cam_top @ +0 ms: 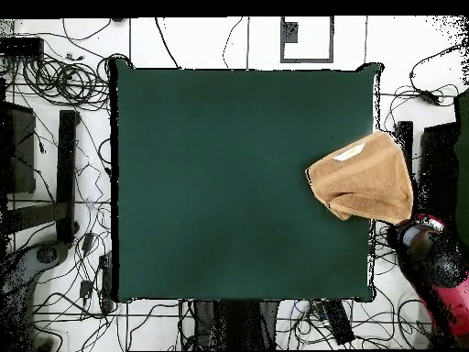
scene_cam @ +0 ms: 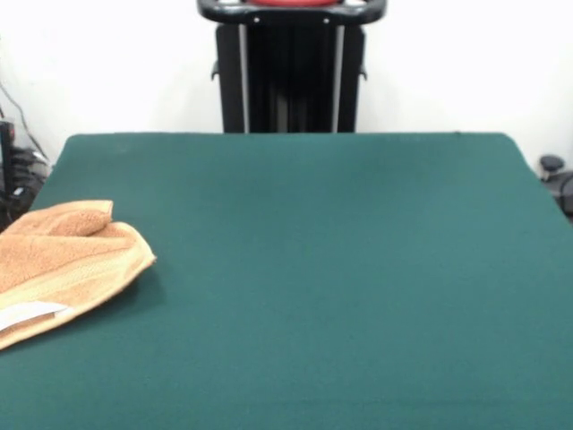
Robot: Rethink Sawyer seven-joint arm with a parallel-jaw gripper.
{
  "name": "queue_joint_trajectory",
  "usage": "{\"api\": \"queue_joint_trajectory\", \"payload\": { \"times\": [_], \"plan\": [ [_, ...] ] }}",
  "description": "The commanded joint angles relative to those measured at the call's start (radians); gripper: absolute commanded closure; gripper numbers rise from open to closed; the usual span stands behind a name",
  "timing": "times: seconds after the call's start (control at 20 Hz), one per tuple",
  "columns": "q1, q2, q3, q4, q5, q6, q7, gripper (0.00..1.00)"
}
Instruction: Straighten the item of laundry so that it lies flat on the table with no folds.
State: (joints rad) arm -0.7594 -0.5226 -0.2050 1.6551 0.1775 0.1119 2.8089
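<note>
— Tan-orange terry, bunched and folded: your towel (scene_cam: 67,264) lies at one side edge of the green surface (scene_cam: 322,269), partly hanging past it, white label (scene_cam: 27,315) showing.

— And the pincer?

— You see only the red and black arm (cam_top: 435,266) beside the towel, off the surface; whether the pincer is spread or holding anything, I cannot tell.

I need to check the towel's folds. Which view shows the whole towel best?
The overhead view: the towel shows complete, bunched at the table's edge and hanging partly past it, label visible. The front view cuts the towel off at the picture's edge, showing only its folded end and the white label.
</note>
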Motion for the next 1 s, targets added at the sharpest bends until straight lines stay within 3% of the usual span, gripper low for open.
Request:
{"api": "queue_joint_trajectory", "payload": {
  "times": [0.05, 0.6, 0.75, 1.0],
  "plan": [
    [-0.057, -0.036, 0.283, 0.161, -0.012, 0.158, -0.038, 0.0],
    [-0.147, -0.053, 0.323, 0.147, -0.074, 0.24, -0.122, 0.0],
    [-0.142, -0.042, 0.313, 0.124, -0.095, 0.248, -0.125, 0.0],
    [-0.06, -0.03, 0.265, 0.12, -0.078, 0.2, -0.008, 0.0]
  ]
}}
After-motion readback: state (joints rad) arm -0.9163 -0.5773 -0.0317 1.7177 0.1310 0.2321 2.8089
